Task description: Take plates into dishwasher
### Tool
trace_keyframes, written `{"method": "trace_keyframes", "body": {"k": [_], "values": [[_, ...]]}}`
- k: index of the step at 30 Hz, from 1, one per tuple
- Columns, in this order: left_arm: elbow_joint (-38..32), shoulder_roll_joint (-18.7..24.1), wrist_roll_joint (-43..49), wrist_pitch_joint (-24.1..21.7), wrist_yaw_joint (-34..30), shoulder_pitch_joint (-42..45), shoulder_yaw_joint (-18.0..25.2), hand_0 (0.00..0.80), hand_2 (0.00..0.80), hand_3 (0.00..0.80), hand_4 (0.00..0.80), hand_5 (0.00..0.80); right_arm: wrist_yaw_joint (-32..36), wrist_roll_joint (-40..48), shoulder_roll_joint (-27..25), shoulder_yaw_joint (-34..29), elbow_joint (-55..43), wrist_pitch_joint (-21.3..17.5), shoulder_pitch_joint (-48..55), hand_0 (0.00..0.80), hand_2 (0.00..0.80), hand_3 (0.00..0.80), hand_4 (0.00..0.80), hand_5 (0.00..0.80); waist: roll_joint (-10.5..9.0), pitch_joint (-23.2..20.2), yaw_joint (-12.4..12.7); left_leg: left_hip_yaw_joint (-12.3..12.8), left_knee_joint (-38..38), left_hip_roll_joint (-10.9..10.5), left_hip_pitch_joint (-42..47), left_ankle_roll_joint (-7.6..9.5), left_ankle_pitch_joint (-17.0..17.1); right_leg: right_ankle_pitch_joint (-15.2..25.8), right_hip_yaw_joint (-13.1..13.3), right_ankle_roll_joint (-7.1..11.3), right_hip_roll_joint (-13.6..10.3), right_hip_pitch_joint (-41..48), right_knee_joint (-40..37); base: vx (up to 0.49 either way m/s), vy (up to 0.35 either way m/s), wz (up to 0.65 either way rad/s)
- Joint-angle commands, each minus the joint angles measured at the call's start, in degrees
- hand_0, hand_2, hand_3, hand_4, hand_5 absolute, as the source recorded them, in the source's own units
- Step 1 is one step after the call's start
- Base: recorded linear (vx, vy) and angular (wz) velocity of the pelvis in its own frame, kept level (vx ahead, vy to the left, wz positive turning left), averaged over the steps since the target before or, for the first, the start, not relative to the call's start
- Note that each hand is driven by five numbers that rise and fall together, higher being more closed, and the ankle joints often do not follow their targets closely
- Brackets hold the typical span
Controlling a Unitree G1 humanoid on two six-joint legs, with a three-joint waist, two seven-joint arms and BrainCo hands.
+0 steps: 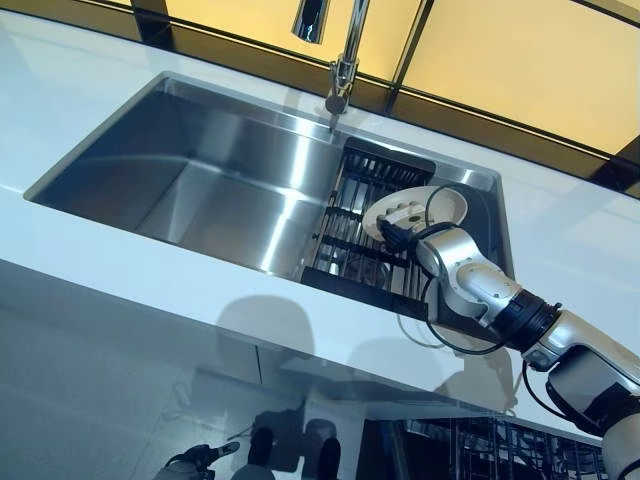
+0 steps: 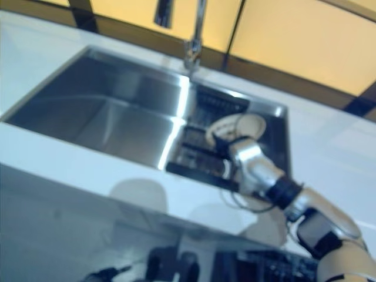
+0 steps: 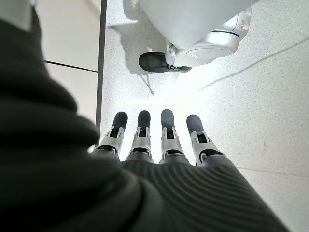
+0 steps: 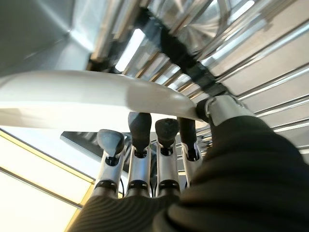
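Our right hand (image 1: 398, 236) pinches the white plate (image 1: 440, 203) at its seven o'clock rim, over the sink's rack (image 1: 355, 215). Such a shallow edge grip could slip as we lift.

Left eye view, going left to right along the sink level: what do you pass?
Sink basin → faucet → black drying rack → white plate, with the right hand at its near edge → white countertop.

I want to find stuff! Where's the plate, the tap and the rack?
plate (image 1: 440, 203): left eye view, on its white rim.
tap (image 1: 341, 85): left eye view, on its base.
rack (image 1: 352, 218): left eye view, on its dark bars inside the sink.
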Motion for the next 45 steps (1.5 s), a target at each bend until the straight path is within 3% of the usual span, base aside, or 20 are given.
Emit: {"method": "trace_keyframes", "body": {"k": [1,7,13,19,26,45], "values": [[1.4,0.3,2.4,-0.2,0.6,-0.2,-1.5,0.0,0.0,0.0,0.0,0.0,-2.7,5.6,-3.2,-2.1,-1.5,2.0,-6.9,0.8,0.8,0.8,0.8,0.8,0.27,-1.7,-0.9,4.7,-3.4,-1.0,2.4,4.29,-3.7,-0.7,2.2,2.82,1.4,0.1,-0.2,0.0,0.0,0.0],[1.3,0.6,2.5,-0.2,0.5,0.5,-0.6,0.0,0.0,0.0,0.0,0.0,-5.3,21.1,-6.1,-6.2,-6.1,2.6,-6.0,0.8,0.8,0.8,0.8,0.8,0.1,-1.9,-1.8,5.2,-3.4,-0.8,3.0,4.27,-3.9,-0.7,2.8,2.81,1.5,0.5,-0.2,0.017,-0.003,-0.05],[1.8,1.1,3.1,-0.5,0.2,1.2,0.0,0.0,0.0,0.0,0.0,0.0,-10.5,32.7,-6.9,-10.3,-5.6,0.6,-5.8,0.8,0.8,0.8,0.8,0.8,-0.13,-2.5,-2.2,5.7,-3.4,-0.8,3.6,4.33,-4.3,-0.8,3.4,2.76,1.7,0.9,-0.2,0.025,-0.008,-0.07],[2.2,1.1,3.2,-1.1,-0.1,2.2,-0.2,0.0,0.0,0.0,0.0,0.0,-16.5,51.7,-5.8,-15.3,-2.9,-0.4,-5.1,0.8,0.8,0.8,0.8,0.8,-0.07,-3.1,-2.4,5.9,-3.4,-0.8,4.5,4.41,-4.5,-0.8,3.8,2.63,1.7,1.5,-0.1,0.035,-0.004,-0.04],[2.6,0.9,2.8,-1.7,0.1,3.1,-0.8,0.0,0.0,0.0,0.0,0.0,-20.5,60.3,-2.9,-20.5,-1.6,-0.7,-3.3,0.8,0.8,0.8,0.8,0.8,0.31,-3.4,-2.6,6.2,-3.4,-0.7,5.3,4.53,-4.9,-1.0,4.2,2.51,1.7,2.0,0.1,0.026,0.002,-0.05],[4.6,0.8,3.0,-2.8,-0.6,4.8,-1.7,0.0,0.0,0.0,0.0,0.0,-27.3,81.9,-2.6,-27.7,3.8,-3.6,-2.6,0.8,0.8,0.8,0.8,0.8,0.91,-5.7,-3.5,7.3,-3.4,-0.9,7.4,4.86,-5.7,-1.1,6.1,2.69,2.1,3.1,0.5,0.03,-0.001,-0.06]]}}
